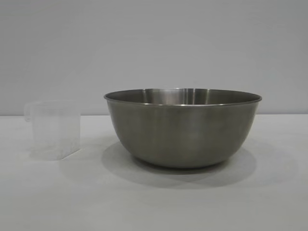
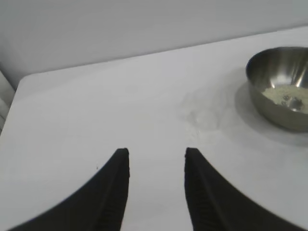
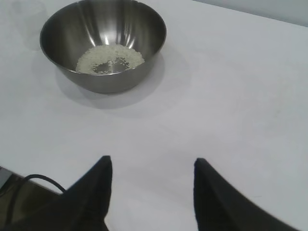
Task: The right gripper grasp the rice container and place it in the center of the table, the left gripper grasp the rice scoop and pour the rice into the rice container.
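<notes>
The rice container [image 1: 183, 127], a large steel bowl, stands upright on the white table [image 1: 154, 207] near the middle. A thin layer of rice [image 3: 109, 58] lies in its bottom. The rice scoop [image 1: 53, 130], a translucent cup, stands upright and looks empty to the bowl's left, apart from it. Neither arm shows in the exterior view. My left gripper [image 2: 157, 151] is open over bare table, well back from the bowl [image 2: 281, 86] and the faint scoop [image 2: 203, 117]. My right gripper [image 3: 152, 159] is open too, with nothing between its fingers, away from the bowl [image 3: 103, 45].
A plain grey wall rises behind the table. The table's rounded far corner [image 2: 29, 79] shows in the left wrist view. A black cable [image 3: 41, 180] loops beside the right gripper past the table's edge.
</notes>
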Available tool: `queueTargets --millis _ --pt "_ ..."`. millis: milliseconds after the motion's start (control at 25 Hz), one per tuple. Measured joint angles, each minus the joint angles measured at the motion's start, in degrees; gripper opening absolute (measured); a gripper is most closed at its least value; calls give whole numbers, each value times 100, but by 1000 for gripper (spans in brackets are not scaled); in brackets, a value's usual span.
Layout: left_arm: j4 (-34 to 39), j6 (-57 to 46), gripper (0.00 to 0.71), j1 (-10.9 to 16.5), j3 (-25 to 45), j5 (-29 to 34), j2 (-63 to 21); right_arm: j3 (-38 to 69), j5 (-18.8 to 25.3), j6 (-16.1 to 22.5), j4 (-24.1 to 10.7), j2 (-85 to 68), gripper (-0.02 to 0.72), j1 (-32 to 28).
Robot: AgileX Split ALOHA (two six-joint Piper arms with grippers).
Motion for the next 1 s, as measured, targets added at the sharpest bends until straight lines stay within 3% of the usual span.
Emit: queueTargets --millis 840,880,1000 --pt "46 -46 229 0 36 0 0 0 0 0 0 0 370 0" --pt "46 -46 229 0 36 0 0 0 0 -10 0 0 322 0" --pt "46 -46 229 0 36 0 0 0 0 -10 13 -149 323 -47"
